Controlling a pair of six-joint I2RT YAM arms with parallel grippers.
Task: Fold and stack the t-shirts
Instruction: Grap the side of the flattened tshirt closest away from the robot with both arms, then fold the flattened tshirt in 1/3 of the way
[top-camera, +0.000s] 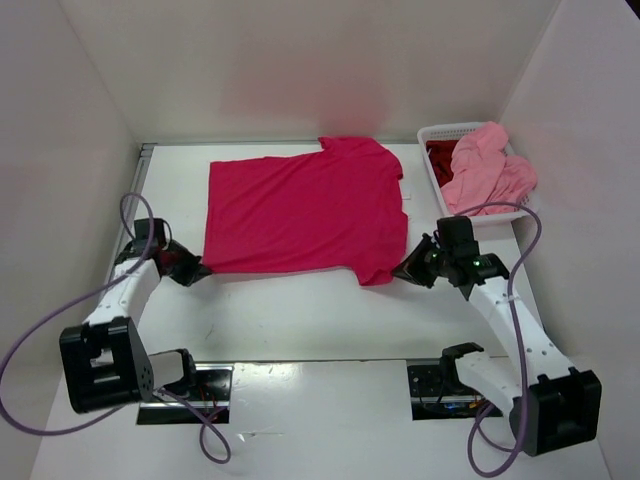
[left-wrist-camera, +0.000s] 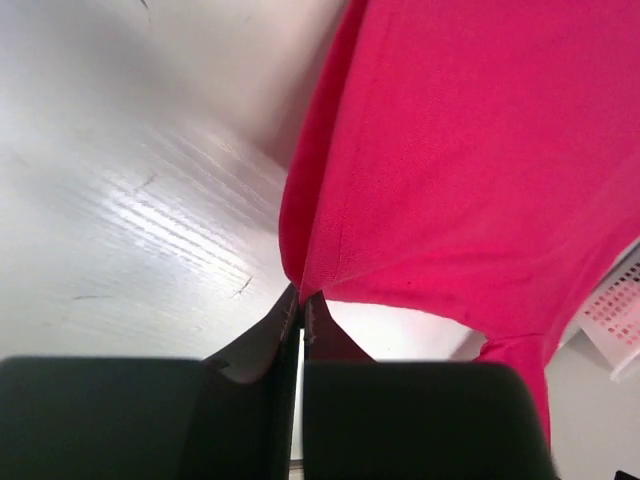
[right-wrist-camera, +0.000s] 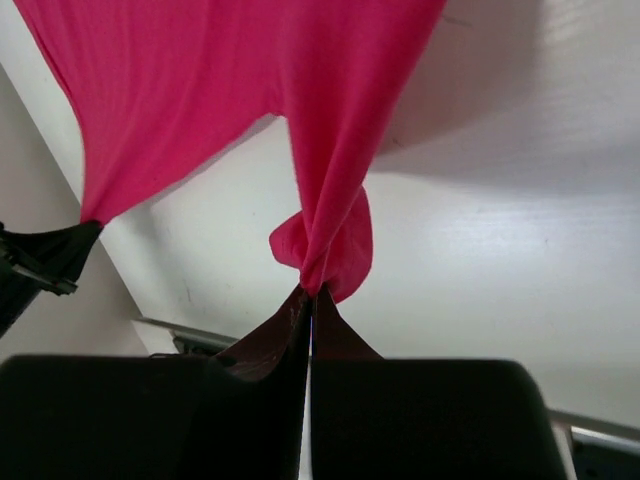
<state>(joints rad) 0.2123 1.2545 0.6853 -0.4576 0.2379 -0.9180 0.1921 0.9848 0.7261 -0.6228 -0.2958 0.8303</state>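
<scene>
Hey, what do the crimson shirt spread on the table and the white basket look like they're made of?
The crimson shirt looks like soft, matte knit cloth, perhaps cotton jersey: it lies limp and bunches into folds at its edges in the wrist views. The basket looks like white moulded plastic, smooth with a slight sheen; its walls are a rigid open lattice.

Bright overhead light; glare on table (left-wrist-camera: 160, 215); wrist-cam fg blurry.
</scene>
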